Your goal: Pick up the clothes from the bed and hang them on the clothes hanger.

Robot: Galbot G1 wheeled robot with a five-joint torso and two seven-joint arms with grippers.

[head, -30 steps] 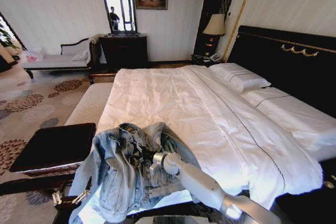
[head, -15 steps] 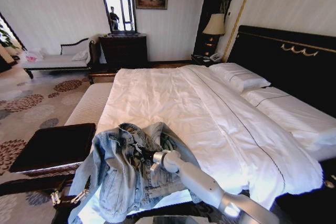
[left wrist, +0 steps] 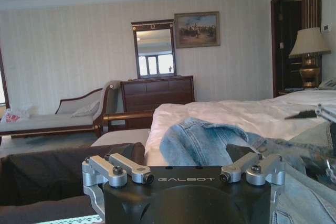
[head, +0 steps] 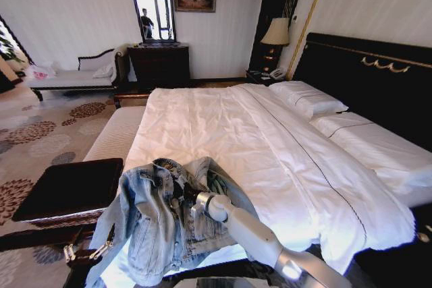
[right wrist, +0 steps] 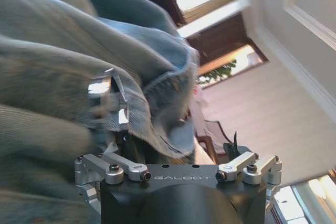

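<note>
The clothes [head: 152, 224], a light-blue denim jacket, lie bunched on the near foot corner of the bed [head: 223, 133] and hang over its edge. My right gripper [head: 183, 195] reaches in from the lower right, is partly buried in the jacket's folds near the collar, and is open. In the right wrist view the denim [right wrist: 52, 77] lies over that gripper's left side only. My left gripper [head: 84, 254] waits low at the bed's left corner, beside the jacket's sleeve, with the jacket [left wrist: 210, 140] just ahead of it. The clothes hanger is out of view.
A dark upholstered bench [head: 67, 190] stands to the left of the bed's foot. A chaise [head: 67, 79] and a dark dresser [head: 158, 65] with a mirror line the far wall. Patterned carpet [head: 34, 133] spreads out on the left. Pillows [head: 310, 102] lie by the black headboard.
My right gripper has shifted slightly left and the jacket's folds have moved with it. The left gripper has barely moved.
</note>
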